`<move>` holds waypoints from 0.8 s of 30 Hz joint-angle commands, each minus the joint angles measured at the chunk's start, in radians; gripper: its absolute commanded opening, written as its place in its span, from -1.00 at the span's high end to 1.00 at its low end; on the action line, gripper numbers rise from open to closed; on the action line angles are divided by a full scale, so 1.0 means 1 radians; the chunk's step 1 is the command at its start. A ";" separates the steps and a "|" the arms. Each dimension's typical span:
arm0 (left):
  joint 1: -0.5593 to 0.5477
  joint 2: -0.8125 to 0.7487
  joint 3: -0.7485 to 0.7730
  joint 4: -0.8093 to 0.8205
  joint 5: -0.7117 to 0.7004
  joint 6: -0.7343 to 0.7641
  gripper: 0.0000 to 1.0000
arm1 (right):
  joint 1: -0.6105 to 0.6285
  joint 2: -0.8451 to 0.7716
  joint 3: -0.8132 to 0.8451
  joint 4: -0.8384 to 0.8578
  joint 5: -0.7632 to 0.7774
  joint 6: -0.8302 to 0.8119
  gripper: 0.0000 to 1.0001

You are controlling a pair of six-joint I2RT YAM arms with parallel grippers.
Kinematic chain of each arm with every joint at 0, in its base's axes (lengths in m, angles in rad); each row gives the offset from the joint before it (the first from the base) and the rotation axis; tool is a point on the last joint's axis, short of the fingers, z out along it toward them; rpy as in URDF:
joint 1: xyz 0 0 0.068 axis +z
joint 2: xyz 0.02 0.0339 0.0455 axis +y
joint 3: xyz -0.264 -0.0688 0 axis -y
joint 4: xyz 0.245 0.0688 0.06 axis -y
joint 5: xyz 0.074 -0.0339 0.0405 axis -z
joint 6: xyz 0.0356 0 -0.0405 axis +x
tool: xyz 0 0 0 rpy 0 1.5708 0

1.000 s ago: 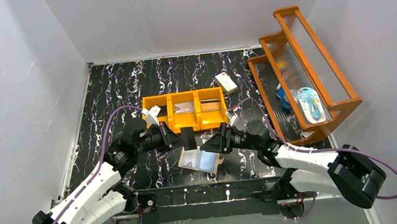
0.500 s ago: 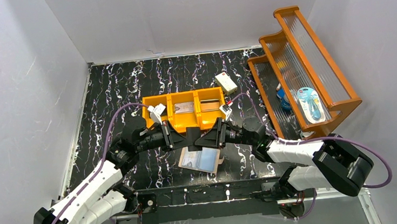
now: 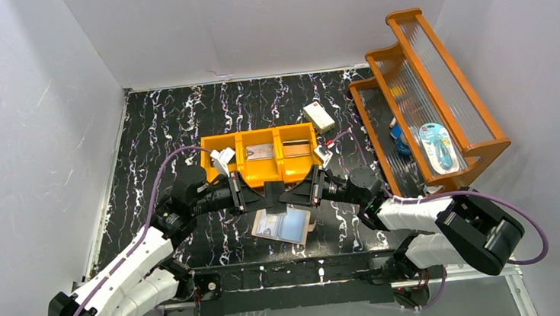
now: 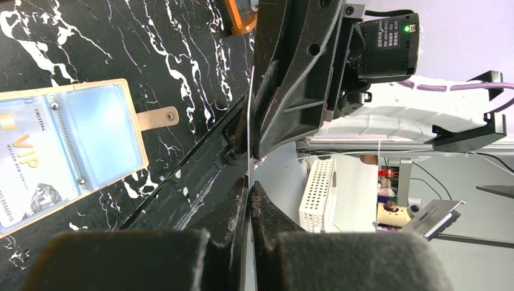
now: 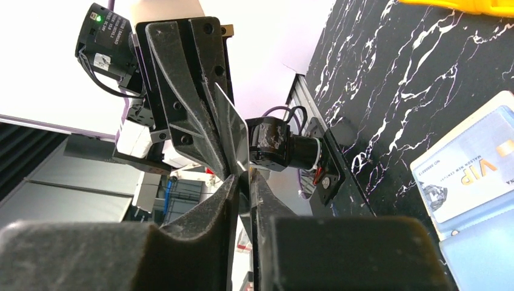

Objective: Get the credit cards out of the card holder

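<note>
The card holder (image 3: 283,224) lies open on the black marble table near the front edge, tan tab (image 4: 159,116) pointing right. A white VIP credit card (image 4: 30,163) sits in one of its glossy pockets (image 5: 479,200). Above the holder my two grippers meet tip to tip. My left gripper (image 4: 249,188) is shut on a thin black credit card (image 4: 248,121), seen edge-on. My right gripper (image 5: 243,177) has its jaws closed round the opposite end of the same card (image 5: 232,130). From above, the card shows as a dark rectangle between the left gripper (image 3: 270,197) and the right gripper (image 3: 285,196).
An orange three-compartment bin (image 3: 260,156) stands just behind the grippers, with flat items in its middle and right compartments. A white box (image 3: 319,115) lies further back. An orange tiered rack (image 3: 425,99) with packaged items fills the right side.
My right gripper has risen a little beside the left gripper, and its jaws have closed from wide open onto the card. The left arm has barely moved.
</note>
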 commanded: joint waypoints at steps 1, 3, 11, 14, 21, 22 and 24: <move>0.004 -0.011 -0.010 0.026 0.038 -0.014 1.00 | -0.008 -0.007 -0.012 0.092 -0.015 0.007 0.67; 0.004 -0.012 -0.014 0.033 0.040 -0.019 1.00 | -0.009 -0.005 -0.013 0.104 -0.020 0.010 0.78; 0.003 0.000 -0.016 0.025 0.041 -0.015 0.73 | -0.009 -0.009 -0.021 0.114 -0.023 0.016 1.00; 0.003 0.000 -0.001 -0.035 0.015 0.016 0.23 | -0.007 -0.015 -0.026 0.104 -0.016 0.013 1.00; 0.004 -0.014 0.110 -0.351 -0.204 0.169 -0.67 | -0.008 -0.068 -0.009 -0.061 0.011 -0.054 1.00; 0.004 -0.017 0.126 -0.401 -0.246 0.196 -0.72 | -0.009 -0.079 -0.001 -0.098 0.019 -0.071 1.00; 0.003 -0.022 0.154 -0.493 -0.350 0.240 -0.77 | -0.009 -0.102 0.015 -0.185 0.036 -0.102 1.00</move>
